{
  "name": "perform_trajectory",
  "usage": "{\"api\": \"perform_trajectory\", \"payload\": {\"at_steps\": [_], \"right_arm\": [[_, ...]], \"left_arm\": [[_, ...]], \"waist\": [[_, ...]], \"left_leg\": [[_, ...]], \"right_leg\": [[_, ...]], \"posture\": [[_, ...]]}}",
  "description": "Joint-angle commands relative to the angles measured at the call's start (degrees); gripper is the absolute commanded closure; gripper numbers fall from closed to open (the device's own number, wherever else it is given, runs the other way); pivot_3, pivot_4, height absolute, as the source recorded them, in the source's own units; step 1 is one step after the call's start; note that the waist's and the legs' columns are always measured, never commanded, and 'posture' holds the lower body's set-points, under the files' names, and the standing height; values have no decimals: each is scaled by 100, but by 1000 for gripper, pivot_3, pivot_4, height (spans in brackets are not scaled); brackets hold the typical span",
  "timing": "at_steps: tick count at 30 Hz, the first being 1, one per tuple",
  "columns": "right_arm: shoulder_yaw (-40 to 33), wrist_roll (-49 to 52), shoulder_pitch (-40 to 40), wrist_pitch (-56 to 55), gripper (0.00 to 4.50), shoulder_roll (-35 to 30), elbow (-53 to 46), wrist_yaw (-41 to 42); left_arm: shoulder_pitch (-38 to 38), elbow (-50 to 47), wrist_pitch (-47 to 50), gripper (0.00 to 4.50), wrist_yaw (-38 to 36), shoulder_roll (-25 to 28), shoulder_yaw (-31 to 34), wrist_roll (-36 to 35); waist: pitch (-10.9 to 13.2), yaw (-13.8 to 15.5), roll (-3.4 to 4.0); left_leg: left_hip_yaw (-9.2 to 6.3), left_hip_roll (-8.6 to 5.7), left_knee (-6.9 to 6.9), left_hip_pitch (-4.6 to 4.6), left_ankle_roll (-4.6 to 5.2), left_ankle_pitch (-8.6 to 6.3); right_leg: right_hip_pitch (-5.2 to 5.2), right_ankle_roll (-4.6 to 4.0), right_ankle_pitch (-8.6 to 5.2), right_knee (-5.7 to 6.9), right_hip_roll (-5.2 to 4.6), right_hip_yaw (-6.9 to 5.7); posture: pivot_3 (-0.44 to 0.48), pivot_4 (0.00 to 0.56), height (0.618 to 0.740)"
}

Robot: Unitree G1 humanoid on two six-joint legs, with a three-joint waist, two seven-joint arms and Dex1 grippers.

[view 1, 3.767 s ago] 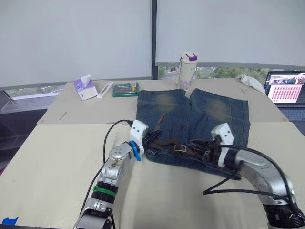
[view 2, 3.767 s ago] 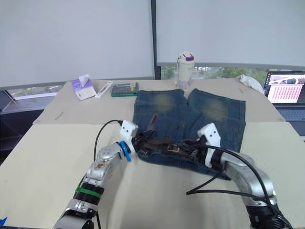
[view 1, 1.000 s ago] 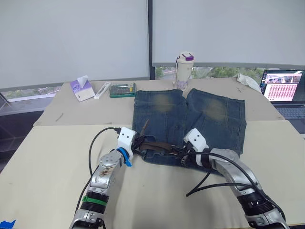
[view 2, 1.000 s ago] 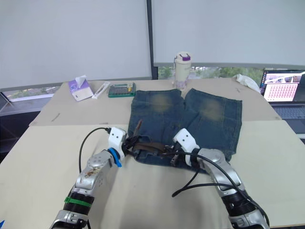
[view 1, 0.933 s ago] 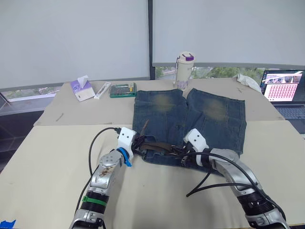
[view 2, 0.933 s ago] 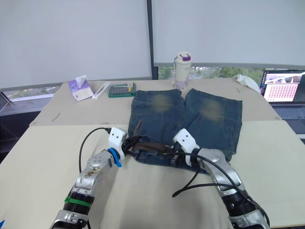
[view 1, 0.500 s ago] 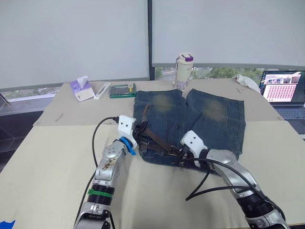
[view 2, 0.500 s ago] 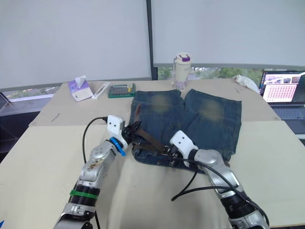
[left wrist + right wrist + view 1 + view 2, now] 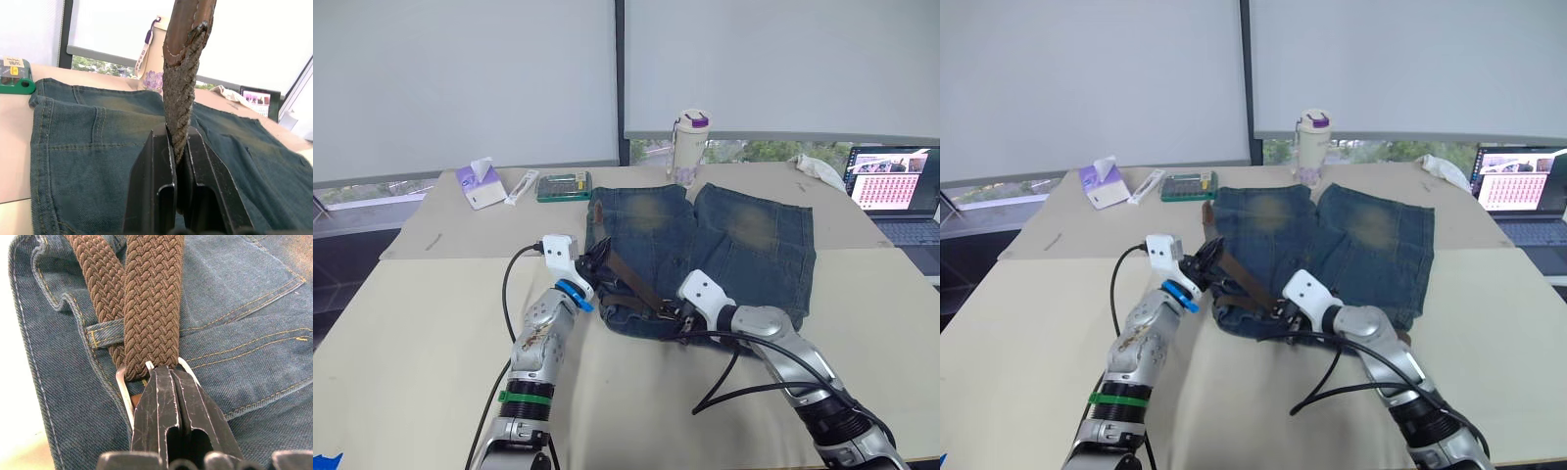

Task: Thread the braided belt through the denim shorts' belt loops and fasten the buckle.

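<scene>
Beige bench [image 9: 421, 323] is filling the lower frame under white blinds, with the shorts [image 9: 744, 245] lying flat at centre, legs pointing toward the window, waistband nearest the camera. At centre left, the left end effector [image 9: 179, 147] is clamping the belt [image 9: 183, 93] near its tip and holding that end up over the left leg, while the strap is running down across the waistband. At lower centre, the right end effector [image 9: 168, 377] is pinched closed against the buckle [image 9: 128, 391], beside a belt loop [image 9: 105, 326] with the strap passing under it.
</scene>
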Motion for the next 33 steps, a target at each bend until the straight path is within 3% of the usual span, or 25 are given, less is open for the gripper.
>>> {"api": "perform_trajectory", "payload": {"at_steps": [1,10,18,23,27,33], "right_arm": [[242,-169,216,385,4482,-61,401,51],[-591,309,193,380,4482,212,29,-176],[-1332,761,368,539,4482,331,-582,-431],[-1552,898,545,604,4482,328,-843,-585],[-1462,854,651,578,4482,293,-907,-635],[-1261,909,706,478,4482,374,-836,-570]], "left_arm": [[-177,-392,-176,4500,31,119,171,-26],[-3,-659,195,4500,-863,176,-711,-47],[-207,-686,427,4500,-1386,-123,-945,-329],[-272,-557,444,4500,-1406,-188,-940,-311],[-442,-218,403,4500,-930,-215,-565,-260],[-545,246,375,4500,-563,157,-257,13]], "waist": [[0,-1,0],[-2,38,-1],[0,87,-2],[0,80,-3],[1,60,-4],[2,40,-3]], "left_leg": [[0,0,0,0,0,0],[-1,-2,1,-1,-1,0],[0,-10,3,-8,0,0],[1,-9,3,-9,0,0],[1,-7,2,-8,0,0],[1,-7,2,-8,0,0]], "right_leg": [[0,0,0,0,1,0],[3,0,0,-1,-5,0],[0,0,0,-3,-8,0],[-1,1,0,-4,-8,1],[-2,1,0,-3,-1,1],[-4,1,-1,-4,1,1]], "posture": [[0,150,740],[0,150,740],[0,150,740],[0,150,740],[0,150,740],[0,150,740]]}}
